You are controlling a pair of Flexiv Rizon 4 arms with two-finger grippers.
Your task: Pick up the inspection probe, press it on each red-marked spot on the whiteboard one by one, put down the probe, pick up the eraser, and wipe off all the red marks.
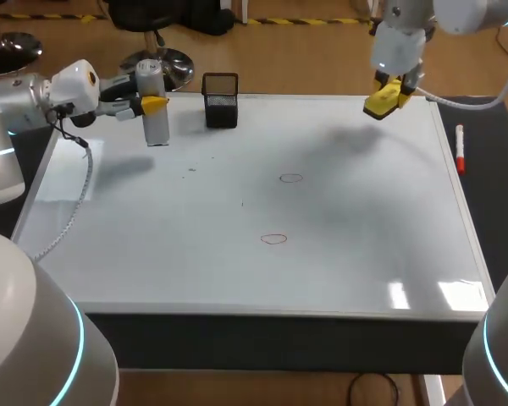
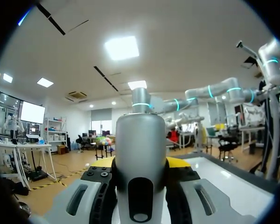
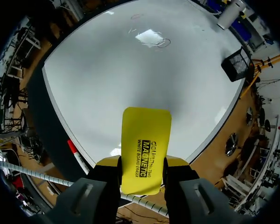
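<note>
Left gripper (image 1: 153,104): closed on the inspection probe (image 1: 155,108), one yellow-tipped finger on each side of its grey body; the left wrist view shows the same grip (image 2: 141,164) around the probe (image 2: 140,135).
Inspection probe: upright over the far left part of the whiteboard (image 1: 347,271); I cannot tell whether its base touches the surface.
Right gripper (image 1: 390,91): closed on the yellow eraser (image 1: 380,105), held in the air above the whiteboard's far right corner; in the right wrist view its fingers (image 3: 111,164) clamp the eraser (image 3: 146,140) on both long edges.
Red marks: two small rings near the middle of the board, one farther back (image 1: 291,178) and one nearer the front (image 1: 273,239), well apart from both grippers.
Black mesh basket (image 1: 220,100): on the far edge, just beside the probe.
Marker (image 1: 460,150): white with red, lying on the dark mat to the right of the board.
</note>
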